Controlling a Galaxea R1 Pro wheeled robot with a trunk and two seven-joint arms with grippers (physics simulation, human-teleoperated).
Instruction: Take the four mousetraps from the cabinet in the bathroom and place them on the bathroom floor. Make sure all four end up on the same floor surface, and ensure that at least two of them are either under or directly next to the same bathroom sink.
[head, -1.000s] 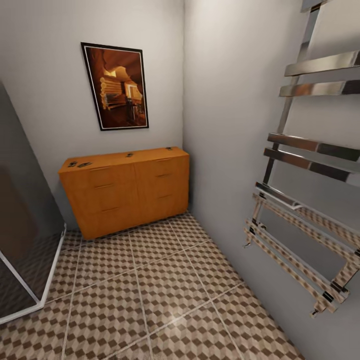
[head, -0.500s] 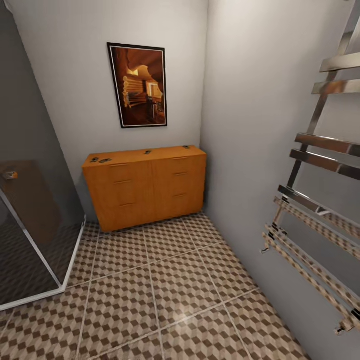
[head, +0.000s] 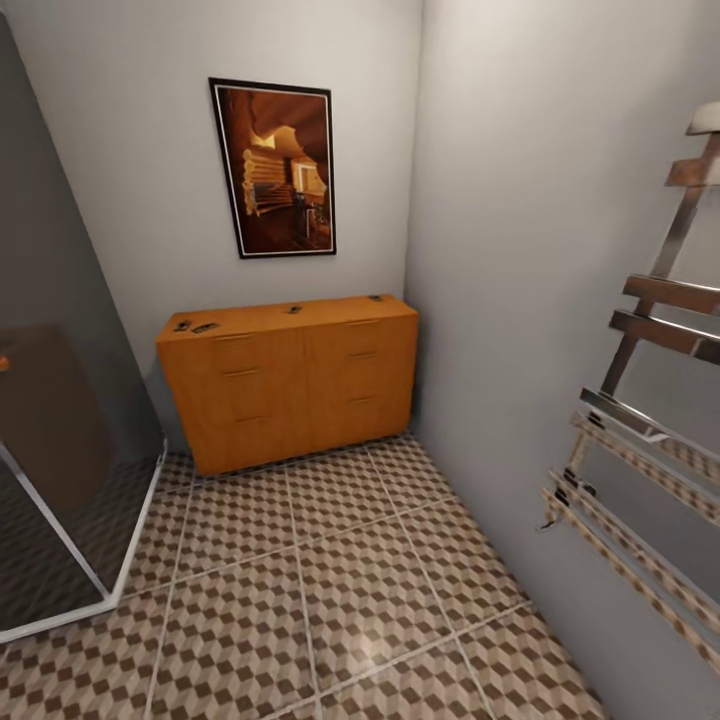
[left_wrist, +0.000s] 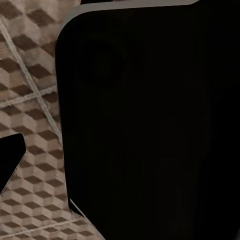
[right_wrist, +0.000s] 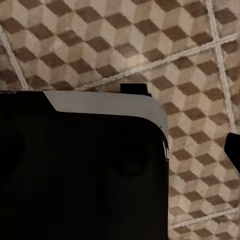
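1. Currently, the head view shows the cabinet (head: 290, 385), an orange-brown wooden unit with two columns of drawer fronts, standing against the far wall in the corner of the room.
2. Four mousetraps lie on the cabinet's flat top: two close together near its left end (head: 182, 325) (head: 205, 327), one near the middle (head: 294, 309), and one near the right end (head: 375, 298). All are small and dark; finer detail cannot be made out.
3. A framed picture (head: 273, 168) hangs on the wall above the cabinet.
4. The bathroom floor (head: 340, 590), tiled in a brown, beige and white cube pattern with pale grout lines, extends from the cabinet base toward the camera.
5. A glass shower enclosure (head: 60, 480) stands at the left edge; a chrome towel rail (head: 650, 400) is mounted on the right wall.
6. The left wrist view shows a large dark body of the robot (left_wrist: 150, 125) covering most of the picture, with the tiled floor beside it. The state of the left end effector cannot be told.
7. The right wrist view shows a similar dark body with a pale edge (right_wrist: 80, 170) above the tiled floor. The state of the right end effector cannot be told.
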